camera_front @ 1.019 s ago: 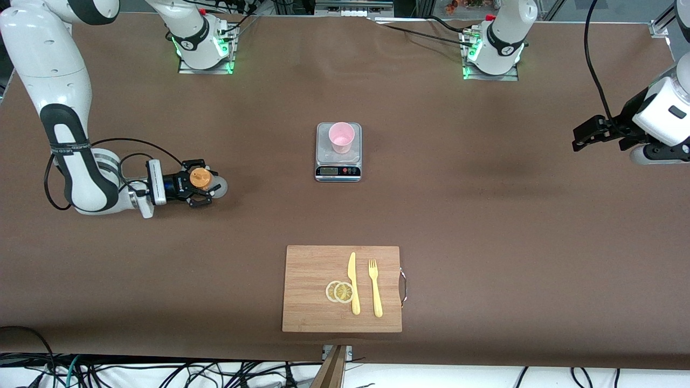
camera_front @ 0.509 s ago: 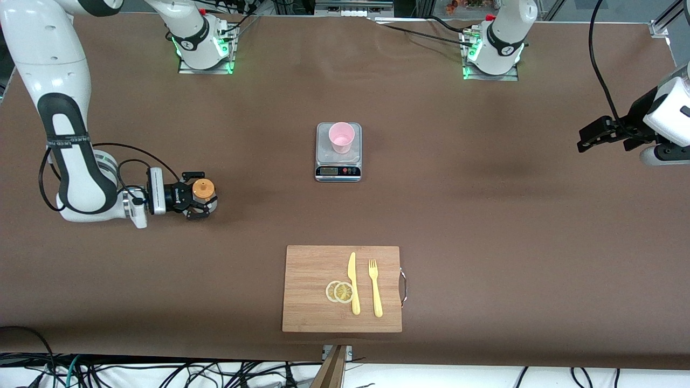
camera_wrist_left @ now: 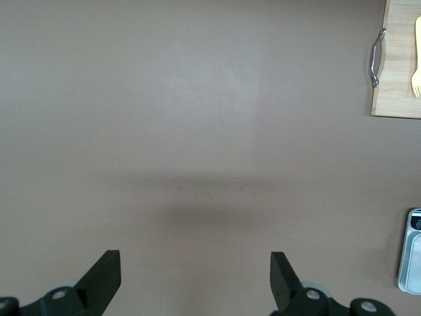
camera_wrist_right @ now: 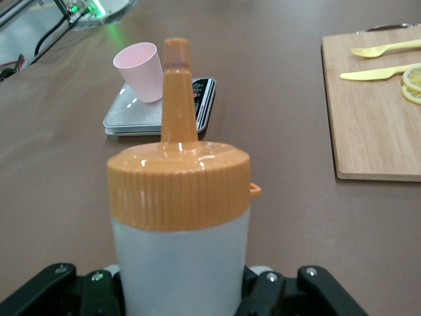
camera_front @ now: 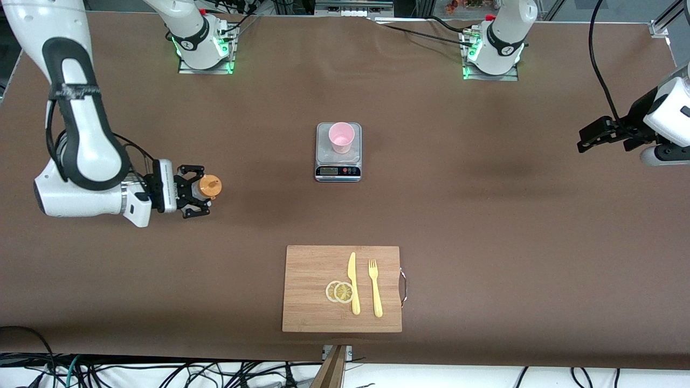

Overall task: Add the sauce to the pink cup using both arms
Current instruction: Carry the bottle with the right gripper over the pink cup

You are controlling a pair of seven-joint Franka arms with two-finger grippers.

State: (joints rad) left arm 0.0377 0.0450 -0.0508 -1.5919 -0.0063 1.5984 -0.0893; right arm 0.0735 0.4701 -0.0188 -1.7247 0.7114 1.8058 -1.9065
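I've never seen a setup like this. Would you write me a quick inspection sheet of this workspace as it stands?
Surface: brown table, covered edge to edge.
Job's things: sauce bottle tilted, gripped toward the right arm's end; pink cup upright on a scale mid-table.
Clutter: wooden board nearer the front camera than the scale, carrying a yellow knife, a yellow fork and two lemon slices.
Grippers: right hand shut on the sauce bottle; left hand open, empty, waiting over bare table at its own end.
Cables: black cables bundled below the table's near edge.
Surroundings: equipment beyond the table's far edge.
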